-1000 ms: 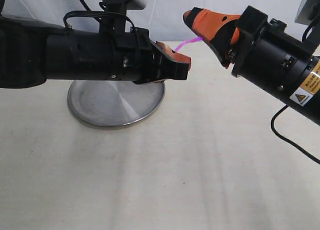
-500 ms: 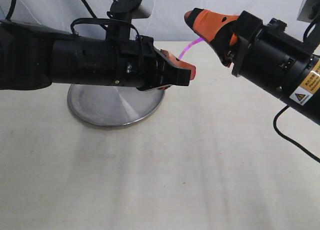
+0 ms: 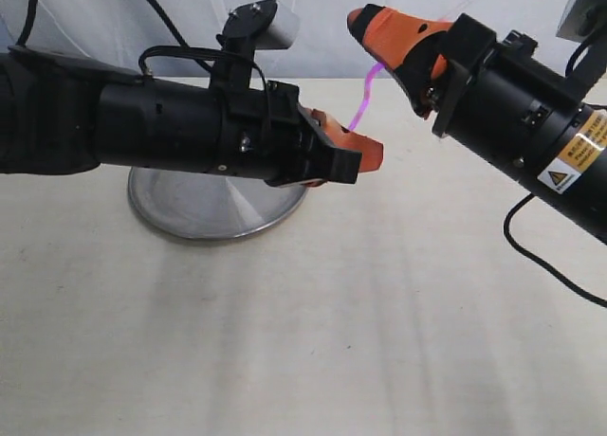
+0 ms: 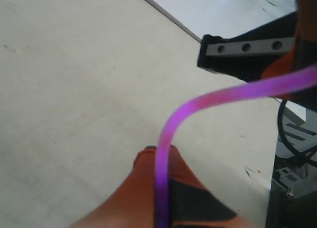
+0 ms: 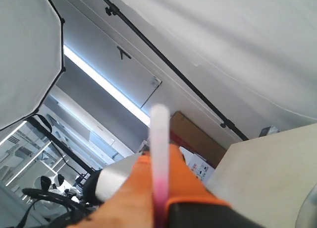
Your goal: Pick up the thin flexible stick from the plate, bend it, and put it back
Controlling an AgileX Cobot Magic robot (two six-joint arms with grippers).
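Exterior view: just right of the round brushed-steel plate (image 3: 180,208), our left fingers (image 3: 358,150) grip the thin bright-pink plastic stick (image 3: 362,99), which arcs up, seemingly, into our right fingers (image 3: 394,36), also clamped on it. We judge we are mid-bend; next comes lowering it onto the plate.

Robot lab / data-collection rig, not a home or a kitchen. Two black industrial-looking arms, left arm (image 3: 142,123) and right arm (image 3: 512,104), work over a plain cream table (image 3: 332,341). The right one carries a yellow warning label (image 3: 569,166). A white fabric backdrop (image 3: 313,19) hangs behind the table. The right wrist view gives the room away: big white softbox (image 5: 25,54), black support pole (image 5: 168,64) under draped white cloth, long ceiling light strip (image 5: 106,86), cardboard box (image 5: 198,139), and blurry gear (image 5: 44,193) with cables further back. Studio lighting plus bench hardware.
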